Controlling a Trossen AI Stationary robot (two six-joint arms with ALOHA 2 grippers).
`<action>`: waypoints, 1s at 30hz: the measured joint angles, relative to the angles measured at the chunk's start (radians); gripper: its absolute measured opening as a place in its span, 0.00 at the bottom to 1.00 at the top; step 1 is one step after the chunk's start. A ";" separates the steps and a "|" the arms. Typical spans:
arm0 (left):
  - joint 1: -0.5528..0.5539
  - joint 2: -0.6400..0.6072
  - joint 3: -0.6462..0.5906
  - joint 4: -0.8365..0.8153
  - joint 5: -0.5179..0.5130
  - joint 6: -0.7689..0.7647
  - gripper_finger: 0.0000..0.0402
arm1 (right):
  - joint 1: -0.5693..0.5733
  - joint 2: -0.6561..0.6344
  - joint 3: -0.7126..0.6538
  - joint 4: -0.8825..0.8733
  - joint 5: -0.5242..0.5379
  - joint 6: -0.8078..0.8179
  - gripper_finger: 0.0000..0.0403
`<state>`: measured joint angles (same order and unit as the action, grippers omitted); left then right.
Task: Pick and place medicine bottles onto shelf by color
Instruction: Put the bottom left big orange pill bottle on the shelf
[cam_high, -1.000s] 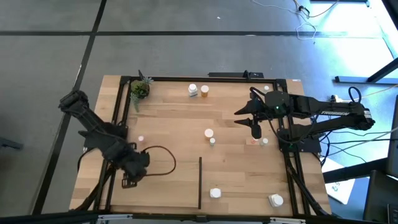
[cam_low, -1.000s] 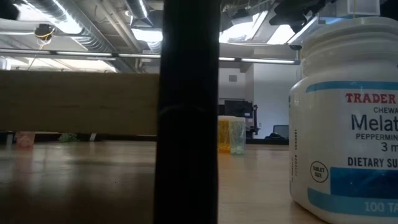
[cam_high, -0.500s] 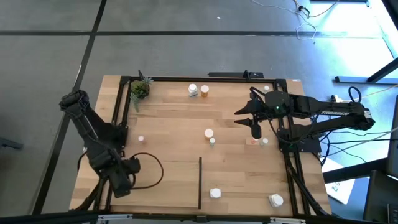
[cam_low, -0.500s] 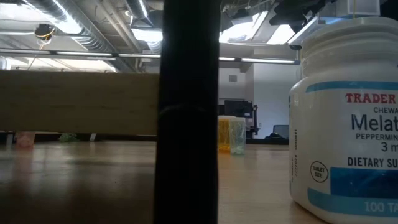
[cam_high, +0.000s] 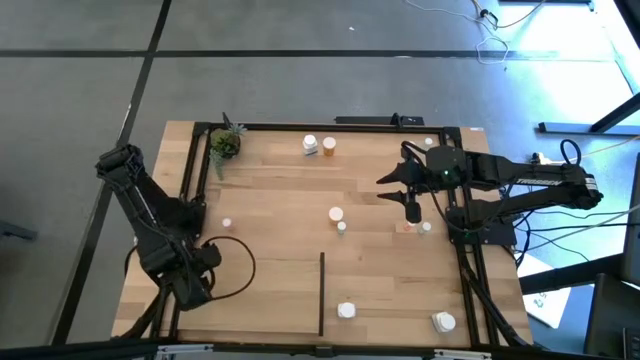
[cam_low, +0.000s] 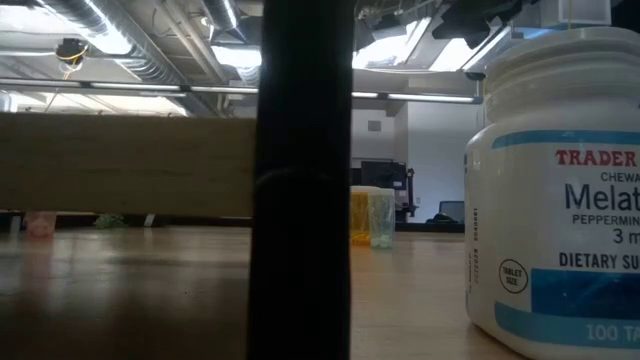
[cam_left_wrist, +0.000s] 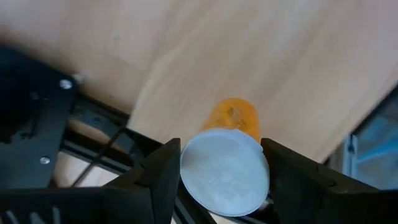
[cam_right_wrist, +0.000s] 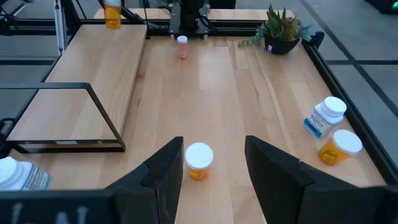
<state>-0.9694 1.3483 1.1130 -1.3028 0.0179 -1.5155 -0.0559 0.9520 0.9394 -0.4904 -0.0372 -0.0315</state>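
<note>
From above, our left hand (cam_high: 192, 285) is still by the near-left rail of the light-wood plank shelf (cam_high: 280, 200), while our right hand (cam_high: 411, 208) hangs mid-right. Its wrist view shows the left hand pinching a small orange medicine bottle with a white cap (cam_left_wrist: 227, 168), lifted for carrying. The right wrist view shows spread fingers (cam_right_wrist: 165, 168), empty, above another bottle.

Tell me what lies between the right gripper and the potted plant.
In the right wrist view, an orange bottle with a white cap stands just ahead of the right gripper; beyond it, bare wood runs up to the potted plant.
</note>
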 joint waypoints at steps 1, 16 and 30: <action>0.001 0.000 0.000 -0.002 -0.004 -0.002 0.50 | 0.000 0.000 0.000 0.000 0.000 -0.001 0.43; -0.037 0.000 0.000 0.135 0.002 0.083 0.50 | 0.000 0.000 0.000 0.009 -0.323 -0.104 0.43; -0.073 0.050 -0.001 0.179 -0.011 0.117 0.50 | 0.000 0.000 0.000 0.010 -0.428 -0.135 0.43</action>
<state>-1.0429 1.3984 1.1118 -1.1240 0.0067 -1.3981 -0.0555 0.9520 0.9394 -0.4808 -0.4650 -0.1661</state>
